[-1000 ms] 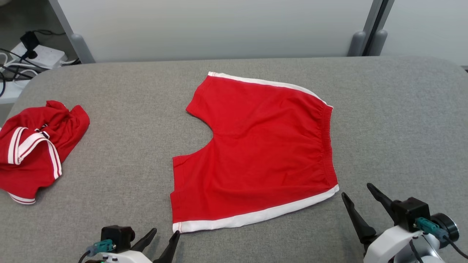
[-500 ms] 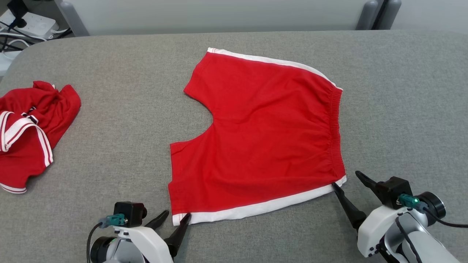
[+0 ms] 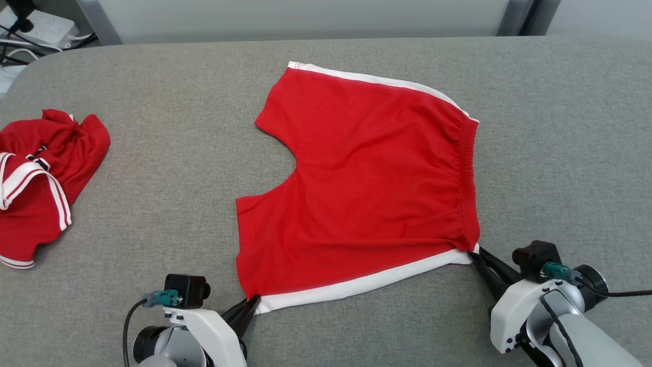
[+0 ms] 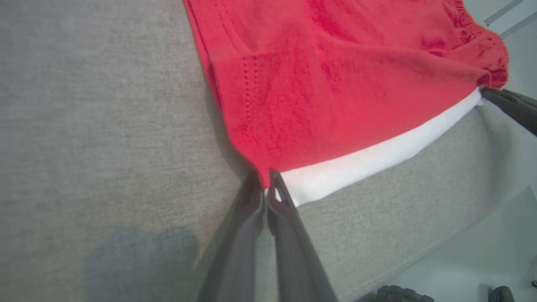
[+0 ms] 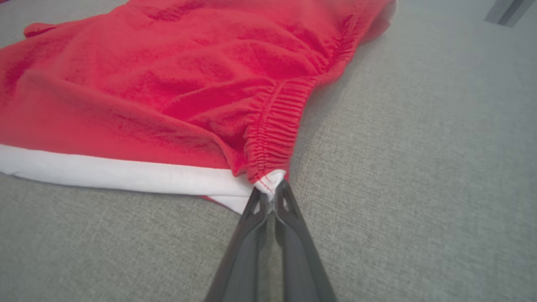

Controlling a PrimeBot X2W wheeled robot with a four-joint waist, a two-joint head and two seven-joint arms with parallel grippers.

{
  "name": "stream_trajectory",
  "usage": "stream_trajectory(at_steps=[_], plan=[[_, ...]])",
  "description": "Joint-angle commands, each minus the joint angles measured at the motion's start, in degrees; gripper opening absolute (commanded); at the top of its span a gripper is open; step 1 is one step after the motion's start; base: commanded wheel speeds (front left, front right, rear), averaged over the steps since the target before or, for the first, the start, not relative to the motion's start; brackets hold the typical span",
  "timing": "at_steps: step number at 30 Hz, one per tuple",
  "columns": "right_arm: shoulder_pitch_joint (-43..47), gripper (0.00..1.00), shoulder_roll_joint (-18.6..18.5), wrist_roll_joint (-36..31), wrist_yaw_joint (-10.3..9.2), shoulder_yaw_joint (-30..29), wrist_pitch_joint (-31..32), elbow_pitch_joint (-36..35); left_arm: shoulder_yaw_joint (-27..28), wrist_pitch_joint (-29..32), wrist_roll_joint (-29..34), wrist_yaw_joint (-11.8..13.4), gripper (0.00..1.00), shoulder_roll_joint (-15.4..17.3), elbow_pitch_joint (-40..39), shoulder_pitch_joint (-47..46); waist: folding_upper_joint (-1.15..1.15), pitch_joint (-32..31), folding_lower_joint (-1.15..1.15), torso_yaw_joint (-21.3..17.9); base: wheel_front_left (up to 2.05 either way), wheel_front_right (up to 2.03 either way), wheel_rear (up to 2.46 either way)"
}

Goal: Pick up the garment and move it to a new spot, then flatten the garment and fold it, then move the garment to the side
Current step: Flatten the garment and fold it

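Two corners of the red shorts (image 3: 367,193) are pinched at once. The left gripper (image 3: 250,305) is closed on the near leg-hem corner, where the white stripe (image 3: 356,286) ends, and the right gripper (image 3: 476,253) is closed on the near corner of the waistband (image 3: 469,178), at the stripe's other end. The shorts lie spread almost flat in the middle of the grey padded table (image 3: 153,168), waistband toward the robot's right and legs toward its left. Taking both ends of the same long edge looks meant for carrying that edge over to the far one (a lengthwise fold, I judge), taut enough not to sag. It is hard to tell whether each pair of fingers has caught both layers of cloth or just the top one; the right wrist view shows a flap of white tucked beneath. A second red garment (image 3: 46,178), crumpled at the table's left, is cut off by the frame edge
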Motion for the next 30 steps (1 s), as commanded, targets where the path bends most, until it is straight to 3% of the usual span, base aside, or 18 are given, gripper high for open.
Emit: stream_trajectory(at_steps=[1, 9, 20, 25, 30], plan=[[-0.2, 0.00, -0.7, 0.5, -0.17, 0.9, -0.7, -0.6, 1.6, 0.4, -0.5, -0.1, 0.00, 1.1, -1.0, -0.2, 0.00, -0.1, 0.00, 0.0, 0.00, 0.00, 0.00], [7.0, 0.00, -2.7, 3.2, -0.17, -0.9, -2.5, -4.6, 2.9, 1.5, -2.2, 3.0, 0.00, 3.7, -8.6, 7.2, 0.00, -0.8, 0.00, 0.5, 0.00, 0.00, 0.00], [22.8, 0.00, -2.9, 0.8, -0.17, -11.1, 5.0, -22.7, 5.9, 5.2, -4.6, 10.2, 0.00, 8.2, -26.2, 18.1, 0.00, -0.9, 0.00, 0.3, 0.00, 0.00, 0.00], [22.9, 0.00, -1.5, 2.0, -0.17, -15.1, 10.3, -30.5, 7.9, 7.7, -5.7, 10.8, 0.00, 10.6, -32.6, 16.4, 0.00, -0.5, 0.00, -0.7, 0.00, 0.00, 0.00], [16.7, 0.00, -0.1, 6.1, -0.17, -16.3, 14.8, -32.8, 10.4, 10.7, -6.9, 9.7, 0.00, 13.3, -35.4, 9.5, 0.00, 1.2, 0.00, -2.0, 0.00, 0.00, 0.00]])
